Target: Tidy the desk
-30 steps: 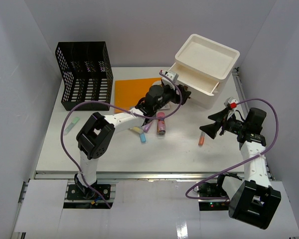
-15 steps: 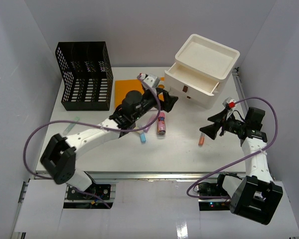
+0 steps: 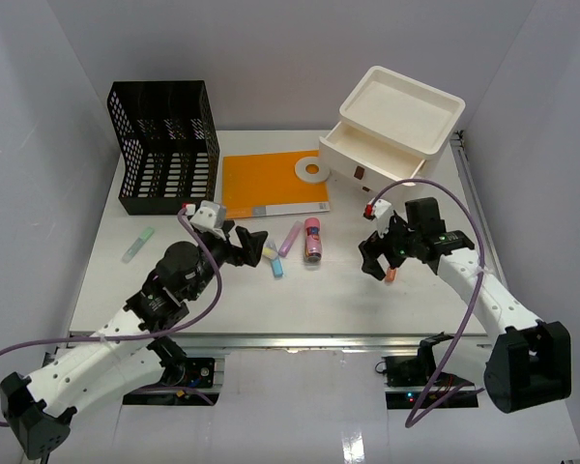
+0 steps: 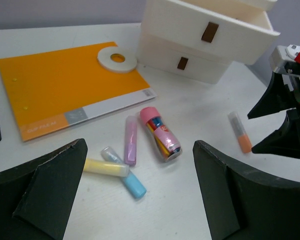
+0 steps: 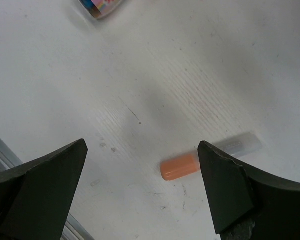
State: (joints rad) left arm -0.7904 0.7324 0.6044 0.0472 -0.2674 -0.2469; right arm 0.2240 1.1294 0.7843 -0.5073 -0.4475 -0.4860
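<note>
Seen from above, the flat white counter [image 3: 300, 307] carries everything. A short marker with an orange cap and a clear barrel [image 3: 391, 276] lies on it right of middle, just at the tips of the right fingers [image 3: 370, 259]. These stand spread apart and hold nothing. The left fingers [image 3: 251, 244], also apart and empty, hang well off to the left by a cluster of yellow, blue and purple markers [image 3: 274, 261]. The right arm is plainly the nearer one.

From the left wrist, the orange-capped marker sits far to the right of that arm's gap, beside the other arm's black fingers.

From the right wrist, the marker lies flat on the counter, low in the gap and toward the right-hand finger. Its clear end meets that fingertip and its cap points inward. Its long axis runs nearly across the gap on a slight slant, so closing now would probably pinch it end to end. A wrist turn and a small shift toward it look necessary.
</note>
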